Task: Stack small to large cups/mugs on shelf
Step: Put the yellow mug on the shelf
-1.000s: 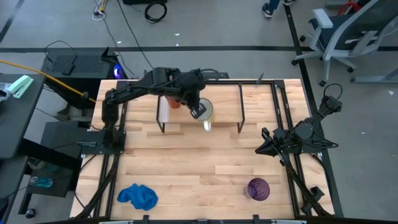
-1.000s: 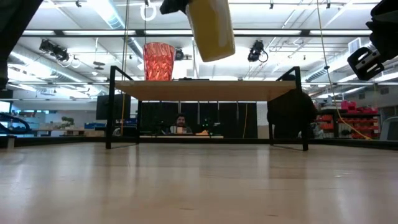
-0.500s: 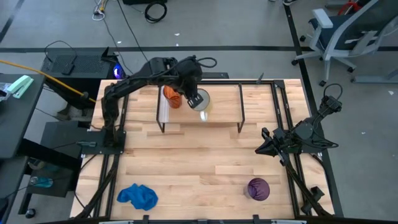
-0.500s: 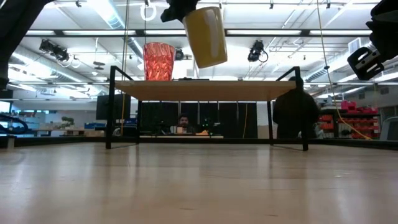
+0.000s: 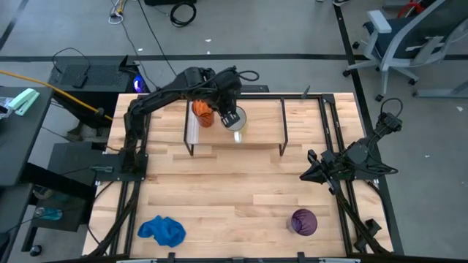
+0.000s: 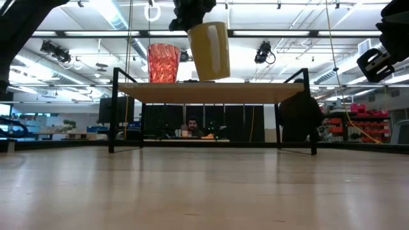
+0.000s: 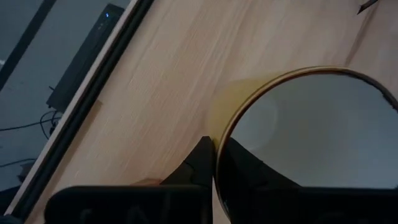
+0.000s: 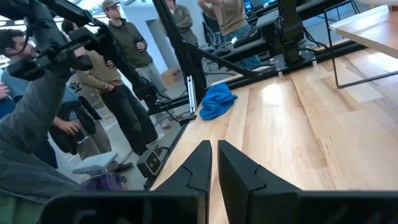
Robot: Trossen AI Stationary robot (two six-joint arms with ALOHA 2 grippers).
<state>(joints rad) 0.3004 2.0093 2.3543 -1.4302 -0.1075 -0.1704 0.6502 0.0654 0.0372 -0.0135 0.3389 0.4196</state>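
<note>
Your left gripper [image 5: 232,117] is over the shelf [image 5: 259,135], its fingers [image 7: 205,163] pinched on the rim of the mug [image 6: 209,51]. In the low view the mug hangs upright just above the shelf top [image 6: 211,93], and you cannot tell whether its base touches the board. From the left wrist you look into its white inside [image 7: 311,130], with pale wood beneath.

The orange cup [image 6: 163,62] stands on the shelf just beside the mug, toward the left arm's side; from above it shows at [image 5: 202,114].

The purple tumbler [image 5: 303,221] stands on the bench [image 5: 241,197] near the front edge, well apart from the shelf.

Your right gripper [image 5: 307,174] waits over the bench's right side, its fingers [image 8: 200,163] nearly together and holding nothing.

A blue cloth [image 5: 163,231] lies at the front left corner. People [image 8: 124,56] stand beyond the bench.
</note>
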